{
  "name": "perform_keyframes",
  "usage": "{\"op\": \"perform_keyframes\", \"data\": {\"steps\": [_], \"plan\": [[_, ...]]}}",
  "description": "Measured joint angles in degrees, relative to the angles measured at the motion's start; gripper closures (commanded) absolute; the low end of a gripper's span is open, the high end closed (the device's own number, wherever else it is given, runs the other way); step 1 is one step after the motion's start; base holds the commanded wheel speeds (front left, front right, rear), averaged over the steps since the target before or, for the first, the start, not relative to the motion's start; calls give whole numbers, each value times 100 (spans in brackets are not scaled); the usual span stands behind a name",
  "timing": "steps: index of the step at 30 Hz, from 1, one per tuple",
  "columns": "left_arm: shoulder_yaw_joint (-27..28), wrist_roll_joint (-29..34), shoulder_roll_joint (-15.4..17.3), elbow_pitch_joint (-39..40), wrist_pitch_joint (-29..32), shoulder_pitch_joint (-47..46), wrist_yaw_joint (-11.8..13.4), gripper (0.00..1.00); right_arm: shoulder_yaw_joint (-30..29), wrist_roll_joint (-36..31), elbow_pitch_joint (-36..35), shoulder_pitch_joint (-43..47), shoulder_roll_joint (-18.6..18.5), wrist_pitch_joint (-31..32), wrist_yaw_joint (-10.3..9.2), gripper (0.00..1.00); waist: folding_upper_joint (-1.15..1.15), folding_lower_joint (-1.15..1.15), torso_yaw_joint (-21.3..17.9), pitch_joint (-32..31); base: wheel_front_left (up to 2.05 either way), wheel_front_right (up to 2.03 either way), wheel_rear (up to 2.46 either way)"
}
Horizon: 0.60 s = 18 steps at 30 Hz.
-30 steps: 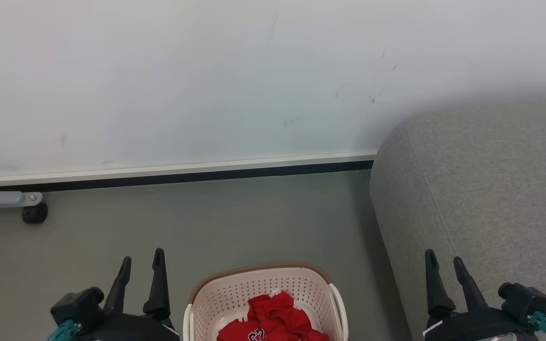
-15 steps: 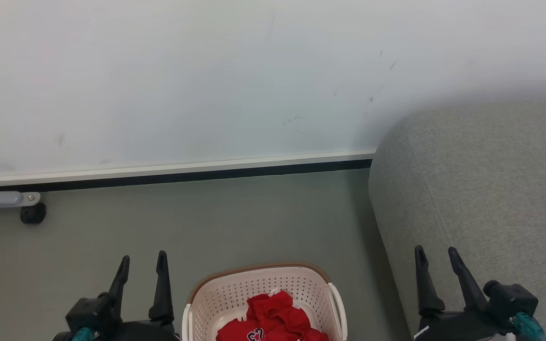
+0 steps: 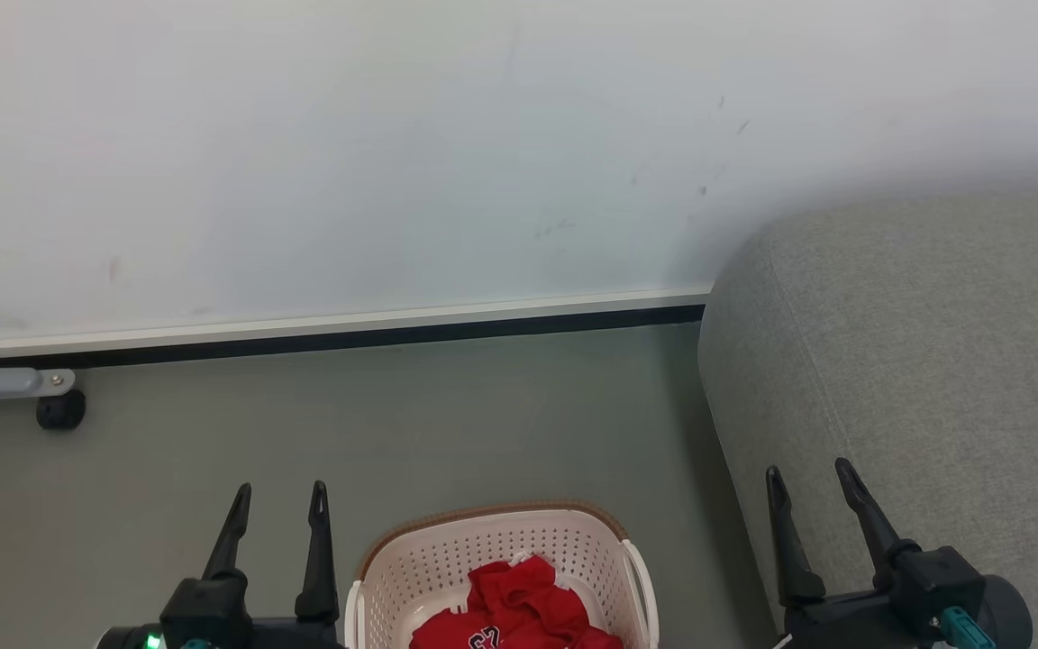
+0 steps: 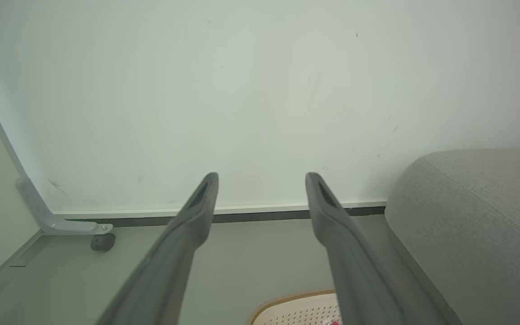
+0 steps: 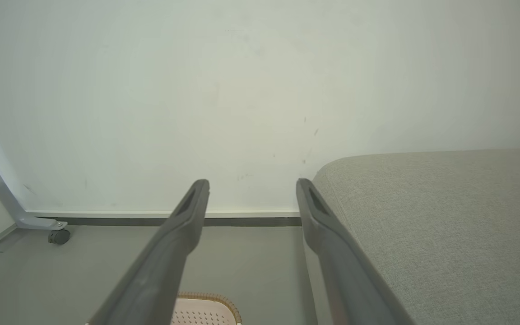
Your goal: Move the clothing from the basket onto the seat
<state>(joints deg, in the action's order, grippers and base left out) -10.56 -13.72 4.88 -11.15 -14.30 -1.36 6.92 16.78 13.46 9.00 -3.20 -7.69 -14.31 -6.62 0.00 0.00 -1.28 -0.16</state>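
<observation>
1. Red clothing [image 3: 519, 608] lies heaped in the basket [image 3: 411, 563], beside the seat [image 3: 933, 361].
2. Left gripper [image 3: 281, 487] and right gripper [image 3: 806, 467] hover spread wide, empty; the pickup seems unstarted.
3. Next: one reaches down into the basket and pinches fabric.

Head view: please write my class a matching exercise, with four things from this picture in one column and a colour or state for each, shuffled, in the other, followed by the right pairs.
Things:
1 basket
2 clothing
3 seat
4 left gripper

Colour or state:
A grey
B open, holding nothing
C red
D cream with a brown rim

Pairs: 1-D, 2-C, 3-A, 4-B
</observation>
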Motion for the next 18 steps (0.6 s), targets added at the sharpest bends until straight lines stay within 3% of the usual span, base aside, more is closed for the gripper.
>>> {"op": "perform_keyframes", "data": {"steps": [18], "plan": [[82, -75, -42, -101, 0, 136, -44, 0, -20, -9, -1, 18, 0, -13, 1, 0, 0, 0, -4, -65, 0, 0, 0]]}}
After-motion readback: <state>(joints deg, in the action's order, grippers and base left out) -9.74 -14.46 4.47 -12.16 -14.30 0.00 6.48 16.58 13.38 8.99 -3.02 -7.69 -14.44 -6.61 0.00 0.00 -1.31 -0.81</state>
